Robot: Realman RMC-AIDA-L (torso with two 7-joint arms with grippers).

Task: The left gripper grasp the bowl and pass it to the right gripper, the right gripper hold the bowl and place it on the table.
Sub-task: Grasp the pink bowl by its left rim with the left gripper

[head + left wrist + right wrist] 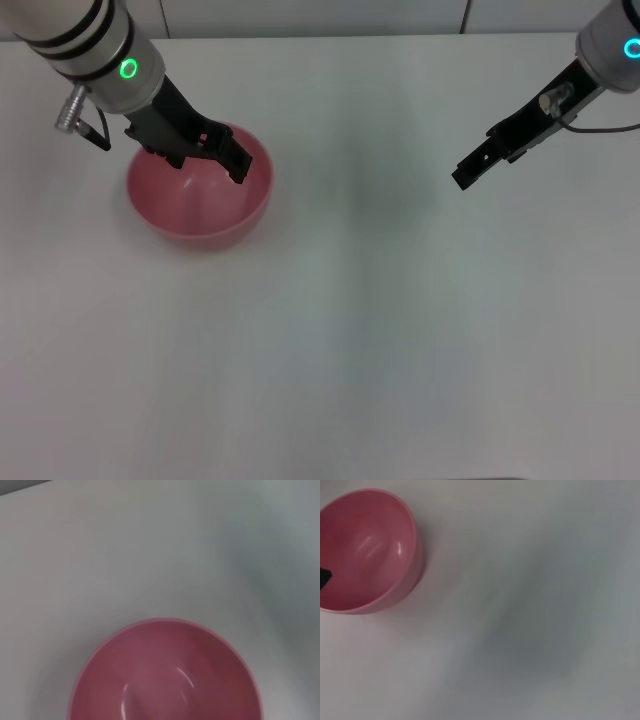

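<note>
Three views, one high and two close on the wrists.
The head view looks steeply down on the tabletop (350, 330) from well above. The left wrist view looks down into the bowl (165, 675) from close. The right wrist view sees the same bowl (365, 550) farther off, across bare tabletop; all three share it.

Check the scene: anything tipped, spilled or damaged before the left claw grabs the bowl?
Nothing stands out. The pink bowl sits upright and empty on the white table, with the left claw over its rim. The right claw hangs apart.
</note>
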